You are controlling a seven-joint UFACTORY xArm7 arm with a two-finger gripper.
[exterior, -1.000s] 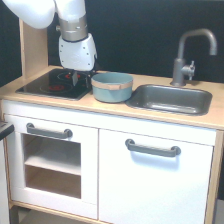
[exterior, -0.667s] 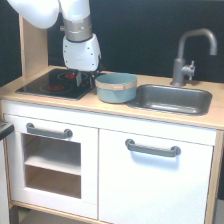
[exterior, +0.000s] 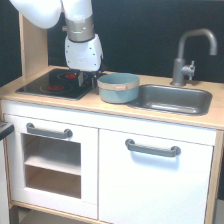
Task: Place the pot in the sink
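My fingers (exterior: 89,79) hang over the stovetop (exterior: 55,83); I cannot tell their spread. The pot (exterior: 118,87) sits mid-bench, touching the sink's (exterior: 172,98) stovetop-side rim.

The smooth white rounded plastic arm shell (exterior: 47,11) narrows into a grey metallic cylindrical band (exterior: 80,31). Below it sits a bulbous white wrist housing (exterior: 83,54) with glossy highlights, and a dark black gripper (exterior: 89,80) with blurred details protrudes underneath.
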